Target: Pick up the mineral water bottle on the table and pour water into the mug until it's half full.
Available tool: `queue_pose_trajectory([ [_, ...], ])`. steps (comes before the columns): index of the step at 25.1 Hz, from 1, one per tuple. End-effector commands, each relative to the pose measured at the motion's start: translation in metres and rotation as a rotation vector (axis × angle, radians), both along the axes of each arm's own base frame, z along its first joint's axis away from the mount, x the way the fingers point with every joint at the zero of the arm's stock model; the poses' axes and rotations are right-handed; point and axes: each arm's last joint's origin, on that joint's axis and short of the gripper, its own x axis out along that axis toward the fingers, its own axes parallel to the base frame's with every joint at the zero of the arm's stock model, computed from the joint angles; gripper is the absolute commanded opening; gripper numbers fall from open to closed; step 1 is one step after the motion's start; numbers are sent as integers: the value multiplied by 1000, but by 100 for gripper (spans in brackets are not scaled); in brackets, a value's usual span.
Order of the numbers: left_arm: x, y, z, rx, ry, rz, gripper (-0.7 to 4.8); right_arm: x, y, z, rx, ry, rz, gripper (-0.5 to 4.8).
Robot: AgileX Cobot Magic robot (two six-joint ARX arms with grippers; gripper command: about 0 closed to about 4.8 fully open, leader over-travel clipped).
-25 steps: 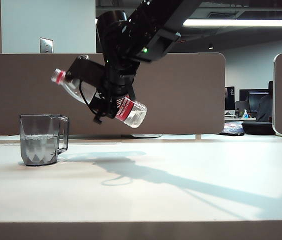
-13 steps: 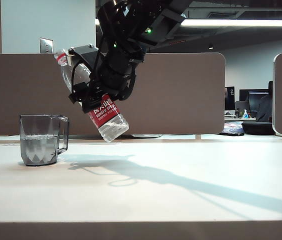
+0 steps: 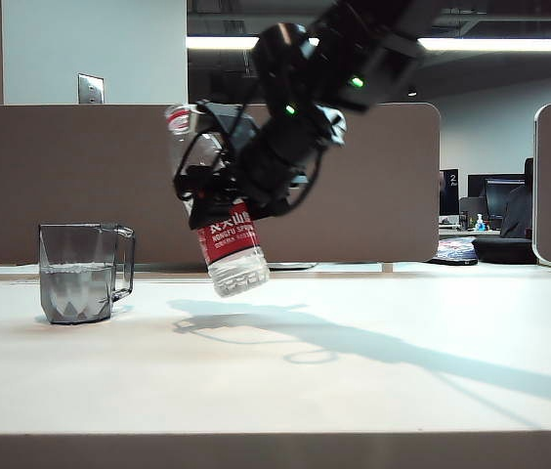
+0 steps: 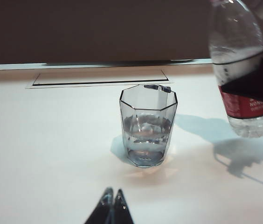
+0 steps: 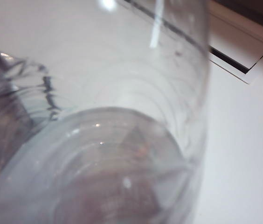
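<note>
With the mug (image 3: 78,273) about half full of water (image 4: 146,135), the right end effector (image 3: 219,195), clamped round the near-upright mineral water bottle (image 3: 219,210) beside it, should lower it gently onto the desk (image 3: 354,362), while the left end effector (image 4: 112,201) rests pinched together nearby.

Ceiling strip lights (image 3: 471,44) glare; long arm shadows cross the bright tabletop (image 3: 275,371); the right wrist view is blurred.

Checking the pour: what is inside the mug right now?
The mug holds clear water to about half its height, nothing else visible. The bottle, in the right gripper, hangs beside it; the left gripper is shut.
</note>
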Motion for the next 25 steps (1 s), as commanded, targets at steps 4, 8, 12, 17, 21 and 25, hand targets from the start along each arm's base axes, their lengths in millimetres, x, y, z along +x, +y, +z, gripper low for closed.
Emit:
queue_pose_trajectory([
  [4, 0, 0, 2, -1, -12, -3, -5, -19, -29, -11, 359, -176, -13, 224],
  [8, 0, 0, 2, -1, -13, -2, -5, -28, -38, -27, 385, -180, -22, 224],
  [12, 0, 0, 2, -1, -12, -3, -5, -34, -42, -38, 365, -152, -25, 224],
  [17, 0, 0, 2, -1, -12, -3, -5, -34, -42, -41, 361, -147, -26, 224],
  [21, 0, 0, 2, -1, -12, -3, -5, -33, -41, -53, 348, -132, -26, 225],
  [25, 0, 0, 2, -1, -12, -2, -5, -33, -40, -54, 352, -133, -23, 279],
])
